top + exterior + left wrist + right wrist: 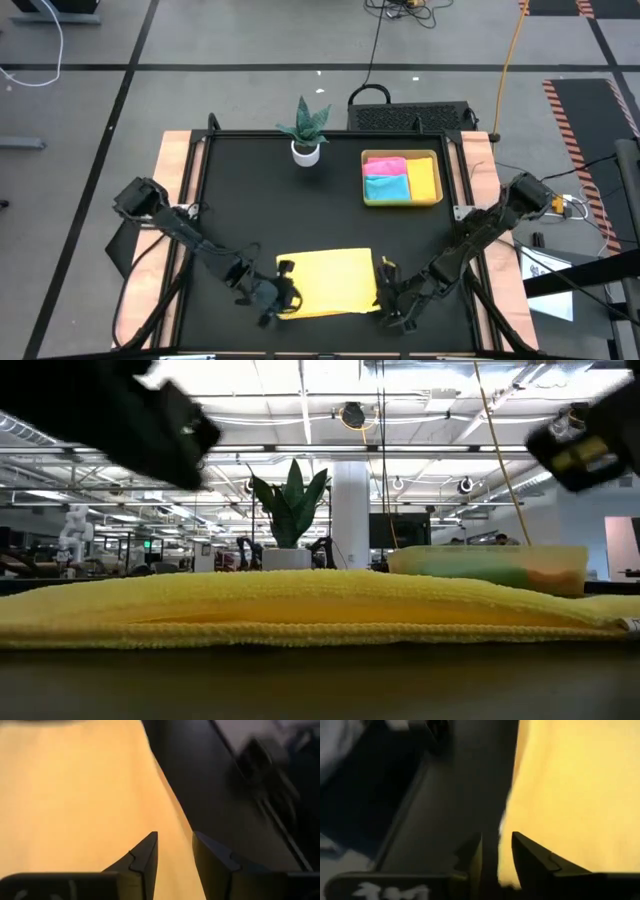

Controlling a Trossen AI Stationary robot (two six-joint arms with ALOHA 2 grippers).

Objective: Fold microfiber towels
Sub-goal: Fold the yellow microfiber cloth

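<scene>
A yellow microfiber towel (325, 280) lies folded flat near the table's front edge and stretches across the low view (300, 610). My left gripper (175, 850) hovers open over the towel's left near corner (283, 292), with the towel's edge running under the gap. My right gripper (496, 850) is open over the right near corner (385, 290), its fingers on either side of that edge. Whether either touches the cloth cannot be seen. A pink towel (385, 163) and a light blue towel (387, 186) lie folded in the yellow-green tray (403, 203).
A small potted plant (305, 130) stands at the far middle of the black table, left of the tray. The tray (490, 565) is at the far right. Bare black table lies between the yellow towel and the plant and tray.
</scene>
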